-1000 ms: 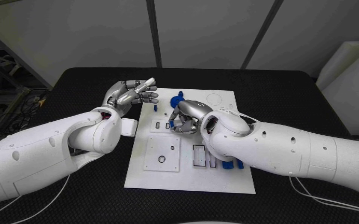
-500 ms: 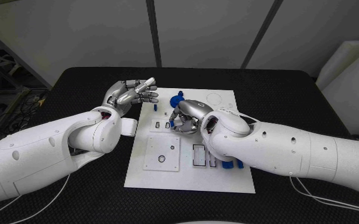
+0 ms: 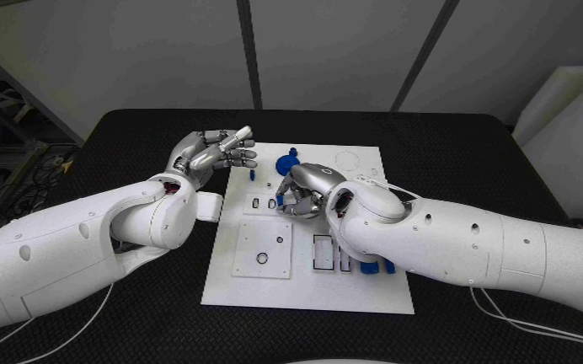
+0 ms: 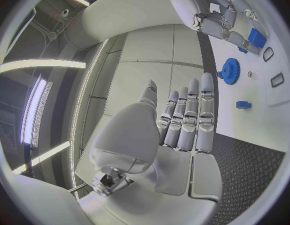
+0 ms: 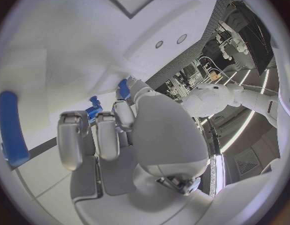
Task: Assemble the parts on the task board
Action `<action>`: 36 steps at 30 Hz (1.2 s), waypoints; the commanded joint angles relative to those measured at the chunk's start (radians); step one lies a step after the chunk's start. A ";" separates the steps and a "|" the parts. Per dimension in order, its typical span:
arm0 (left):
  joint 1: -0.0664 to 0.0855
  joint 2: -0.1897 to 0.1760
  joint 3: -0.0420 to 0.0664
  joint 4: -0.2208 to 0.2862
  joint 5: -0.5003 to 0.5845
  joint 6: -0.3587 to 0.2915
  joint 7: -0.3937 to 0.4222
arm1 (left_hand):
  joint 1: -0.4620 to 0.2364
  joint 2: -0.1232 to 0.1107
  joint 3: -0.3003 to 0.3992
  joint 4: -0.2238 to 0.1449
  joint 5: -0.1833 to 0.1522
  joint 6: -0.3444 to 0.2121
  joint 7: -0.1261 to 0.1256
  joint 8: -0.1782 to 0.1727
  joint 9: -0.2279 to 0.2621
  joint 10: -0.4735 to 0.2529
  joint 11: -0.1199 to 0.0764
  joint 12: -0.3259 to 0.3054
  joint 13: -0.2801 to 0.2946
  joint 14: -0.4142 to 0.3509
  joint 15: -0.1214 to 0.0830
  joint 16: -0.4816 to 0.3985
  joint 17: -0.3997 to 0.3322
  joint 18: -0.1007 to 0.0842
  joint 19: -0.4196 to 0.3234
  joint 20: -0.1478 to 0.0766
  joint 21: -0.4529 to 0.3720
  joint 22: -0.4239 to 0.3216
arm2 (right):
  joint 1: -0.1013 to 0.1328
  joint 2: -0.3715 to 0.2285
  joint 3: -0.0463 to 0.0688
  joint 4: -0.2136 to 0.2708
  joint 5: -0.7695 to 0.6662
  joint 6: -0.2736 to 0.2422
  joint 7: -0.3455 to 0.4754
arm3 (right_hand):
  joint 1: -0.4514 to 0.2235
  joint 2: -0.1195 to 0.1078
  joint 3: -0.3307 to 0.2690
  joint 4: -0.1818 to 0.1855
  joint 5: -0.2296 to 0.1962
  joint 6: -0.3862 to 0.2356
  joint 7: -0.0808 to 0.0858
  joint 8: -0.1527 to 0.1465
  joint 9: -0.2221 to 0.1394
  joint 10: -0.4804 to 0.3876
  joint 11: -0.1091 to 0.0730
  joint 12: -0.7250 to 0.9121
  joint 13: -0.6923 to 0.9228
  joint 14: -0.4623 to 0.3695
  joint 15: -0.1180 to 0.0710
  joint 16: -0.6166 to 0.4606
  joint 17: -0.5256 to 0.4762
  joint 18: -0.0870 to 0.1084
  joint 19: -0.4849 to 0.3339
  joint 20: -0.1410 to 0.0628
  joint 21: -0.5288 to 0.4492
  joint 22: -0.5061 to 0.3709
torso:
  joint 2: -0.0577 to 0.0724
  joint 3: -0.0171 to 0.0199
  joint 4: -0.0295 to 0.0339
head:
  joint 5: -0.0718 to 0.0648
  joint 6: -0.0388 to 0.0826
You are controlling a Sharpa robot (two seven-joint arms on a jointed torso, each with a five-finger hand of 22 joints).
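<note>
The white task board (image 3: 318, 290) lies in the middle of the black table. My right hand (image 3: 307, 187) is curled down over the board's middle, and its fingertips hold a small blue part (image 3: 280, 201) above the surface. The left wrist view shows that hand (image 4: 214, 14) with the blue part (image 4: 257, 37) at its fingers. A blue gear (image 3: 286, 162) (image 4: 230, 71) stands on the board just beyond it. My left hand (image 3: 214, 152) (image 4: 182, 120) is raised off the board's left edge, its fingers straight and holding nothing. My right hand (image 5: 114, 130) has a blue piece (image 5: 93, 110) at its fingertips.
A small blue peg (image 4: 244, 105) stands near the board's left edge. Two more blue parts (image 3: 379, 267) lie by my right forearm at the board's near right. A square white plate (image 3: 264, 248) with holes and several rectangular slots (image 3: 322, 252) sit on the near half.
</note>
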 commanded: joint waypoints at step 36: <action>0.001 0.003 0.001 -0.009 -0.028 0.011 -0.030 | 0.000 0.013 -0.016 -0.009 -0.002 0.051 -0.023 0.001 0.002 0.121 -0.034 0.033 0.022 0.135 -0.043 0.078 0.068 -0.009 0.101 -0.042 0.091 0.042 | -0.010 -0.034 -0.002 0.042 0.033 -0.186 0.123 | -0.045 -0.091 -0.101 0.076 0.041 -0.154 0.027 -0.008 -0.004 -0.085 0.025 -0.120 -0.105 0.076 0.032 -0.013 0.140 -0.006 0.050 0.034 -0.017 0.201 | -0.001 0.0016 0.0001 | 0.002 -0.003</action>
